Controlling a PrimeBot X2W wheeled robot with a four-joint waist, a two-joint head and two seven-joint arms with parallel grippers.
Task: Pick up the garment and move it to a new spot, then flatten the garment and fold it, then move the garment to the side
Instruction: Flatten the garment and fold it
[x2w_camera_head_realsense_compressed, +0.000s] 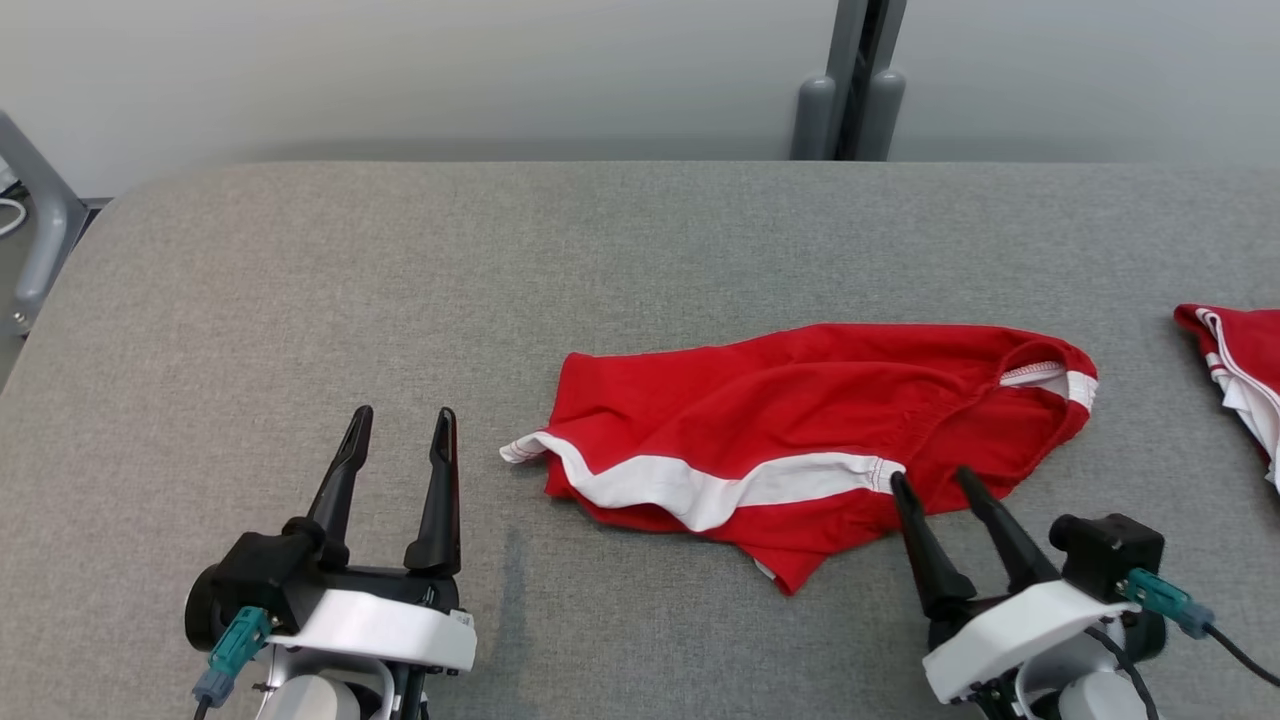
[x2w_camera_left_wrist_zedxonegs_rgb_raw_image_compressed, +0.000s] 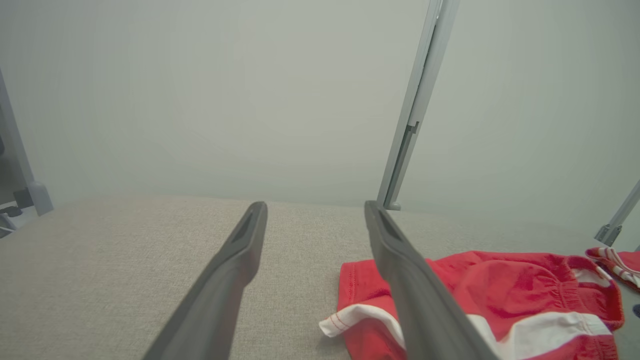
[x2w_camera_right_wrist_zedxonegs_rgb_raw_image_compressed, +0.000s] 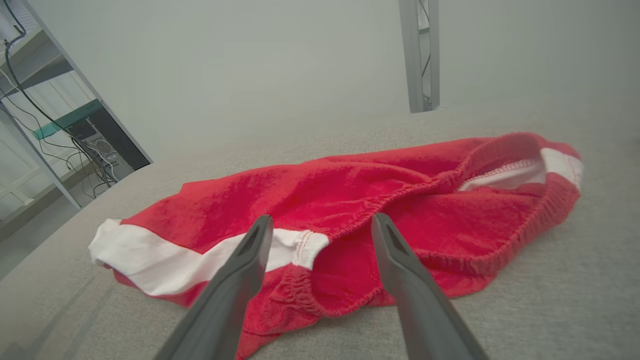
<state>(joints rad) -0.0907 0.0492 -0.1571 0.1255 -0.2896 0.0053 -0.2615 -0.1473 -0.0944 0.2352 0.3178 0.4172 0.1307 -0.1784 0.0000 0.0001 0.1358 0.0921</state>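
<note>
A red garment (x2w_camera_head_realsense_compressed: 800, 430) lies crumpled on the tabletop (x2w_camera_head_realsense_compressed: 300, 300), with a second red cloth (x2w_camera_head_realsense_compressed: 1240, 370) well apart to its right. The left end effector (x2w_camera_head_realsense_compressed: 403, 415) and right end effector (x2w_camera_head_realsense_compressed: 930, 477) both gape, empty.

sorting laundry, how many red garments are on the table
2: one garment crumpled in the table's middle, a second garment at the right edge, cut off by the frame; more may lie beyond.

Two red-and-white garments, central garment (x2w_camera_head_realsense_compressed: 800, 420) and edge garment (x2w_camera_head_realsense_compressed: 1240, 350); two grippers, left gripper (x2w_camera_head_realsense_compressed: 406, 412), right gripper (x2w_camera_head_realsense_compressed: 928, 476); one table (x2w_camera_head_realsense_compressed: 300, 300).
</note>
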